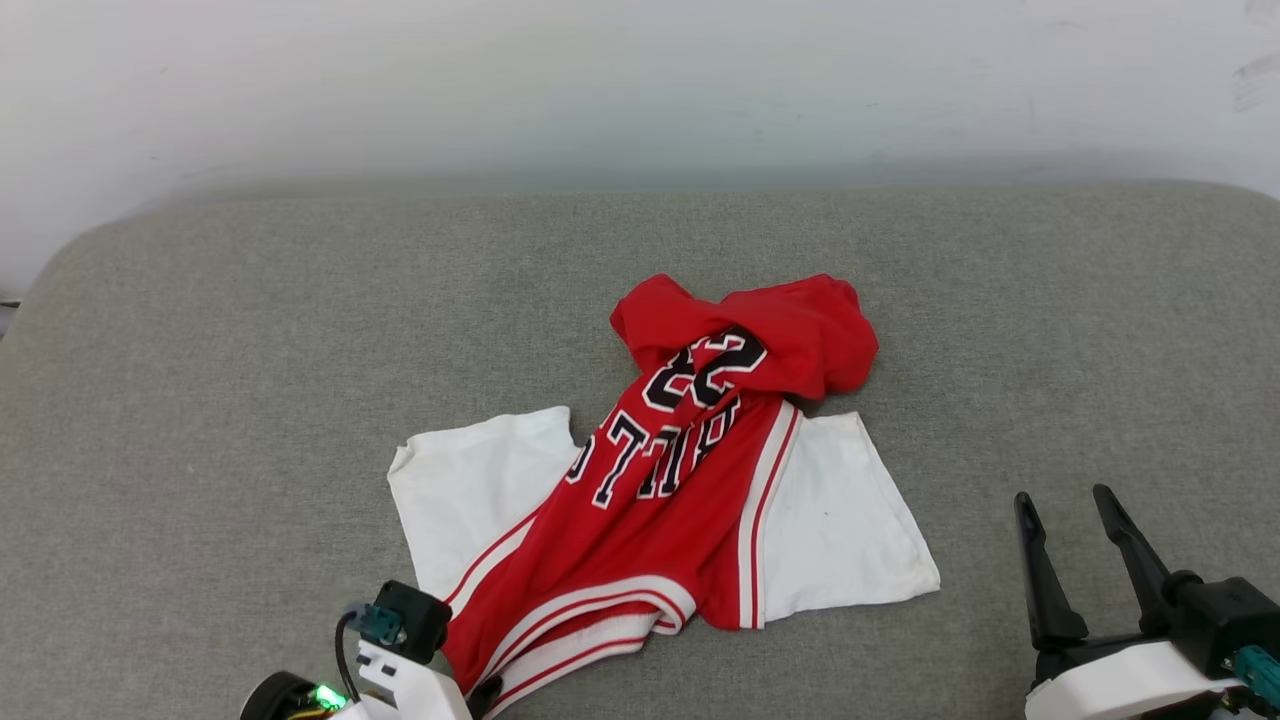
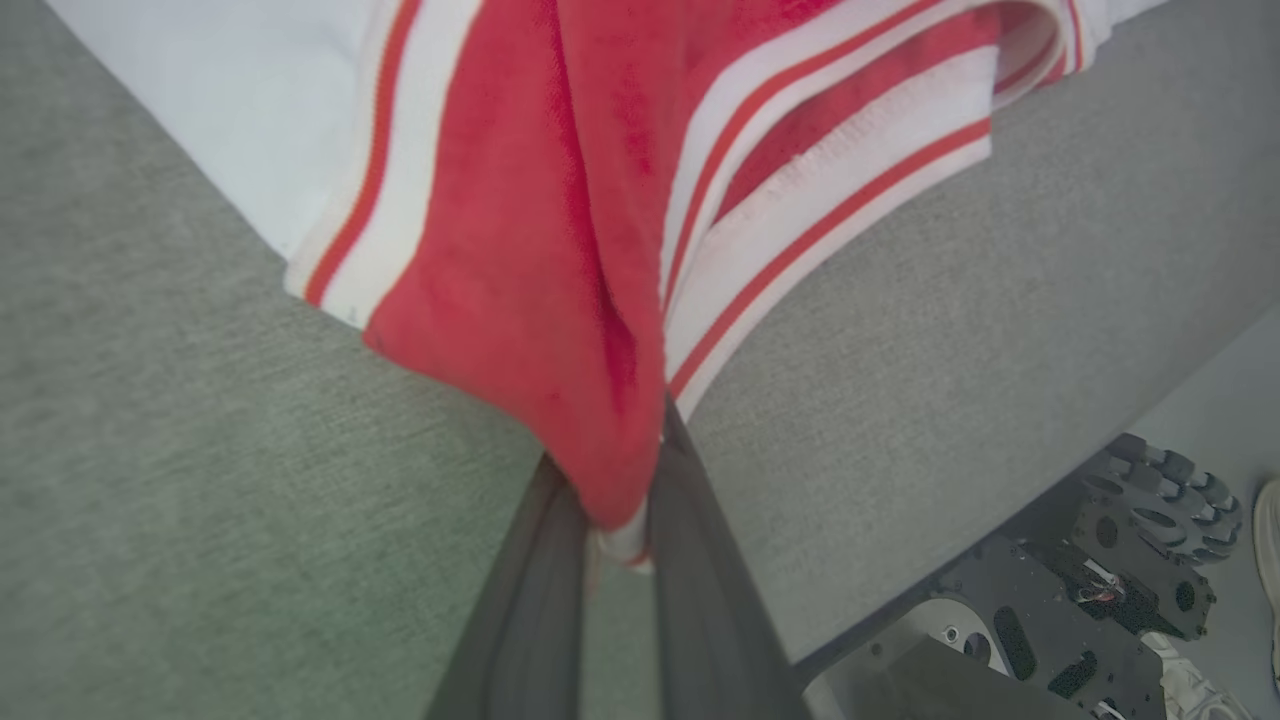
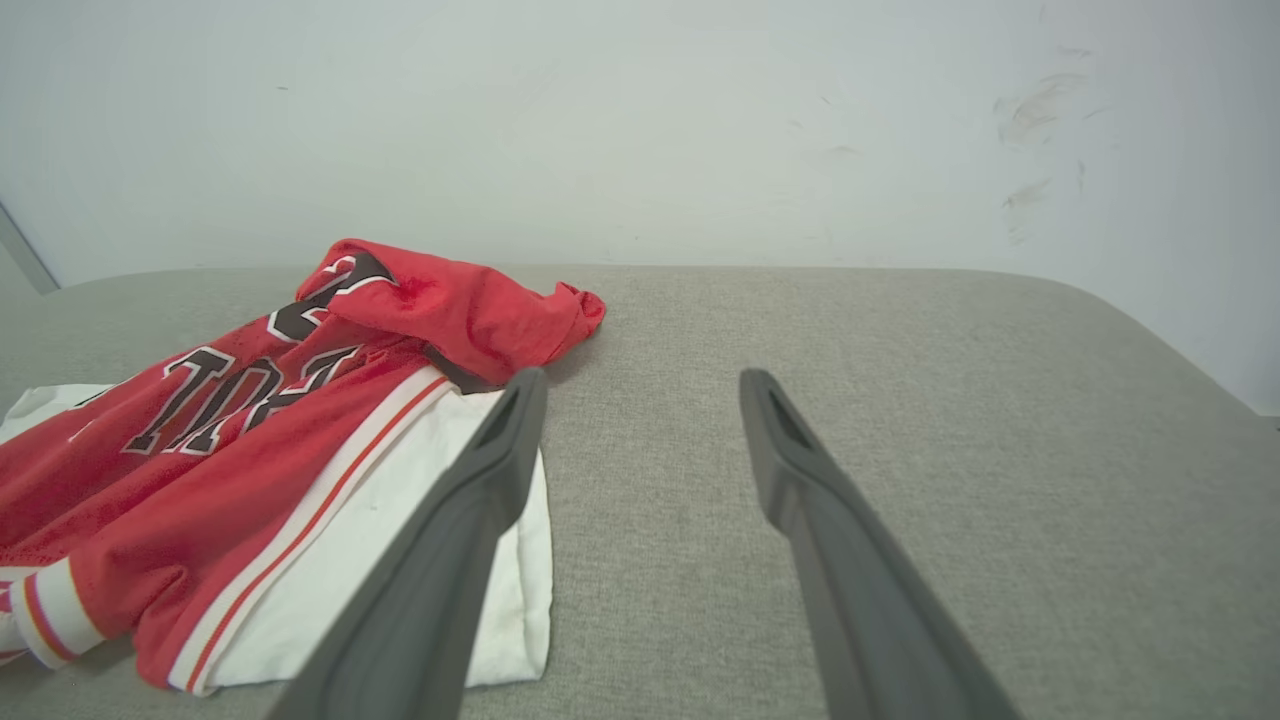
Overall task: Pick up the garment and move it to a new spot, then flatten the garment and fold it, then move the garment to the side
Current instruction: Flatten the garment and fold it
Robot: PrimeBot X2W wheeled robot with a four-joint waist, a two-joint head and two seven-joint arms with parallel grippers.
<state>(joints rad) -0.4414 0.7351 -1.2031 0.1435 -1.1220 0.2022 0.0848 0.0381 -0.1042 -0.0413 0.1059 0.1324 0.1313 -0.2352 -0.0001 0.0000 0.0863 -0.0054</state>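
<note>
The garment [image 1: 680,470] lies crumpled on the grey padded table [image 1: 200,400]. It is red with white sleeves spread to either side, and its far end is bunched over the black-and-white number. My left gripper [image 1: 487,692] is at the garment's near striped edge. In the left wrist view the left gripper [image 2: 615,470] is shut, with a fold of the red garment [image 2: 520,200] pinched between its fingers. My right gripper [image 1: 1070,510] stands open to the right of the garment, apart from it. In the right wrist view the right gripper [image 3: 640,385] has bare cloth-free table between its fingers, and the garment [image 3: 250,420] lies to its left.
A white wall [image 1: 640,80] rises just behind the table's rounded far edge. Bare grey surface stretches left, right and beyond the garment. Past the table's near edge, the robot's base and a wheel [image 2: 1150,520] show below.
</note>
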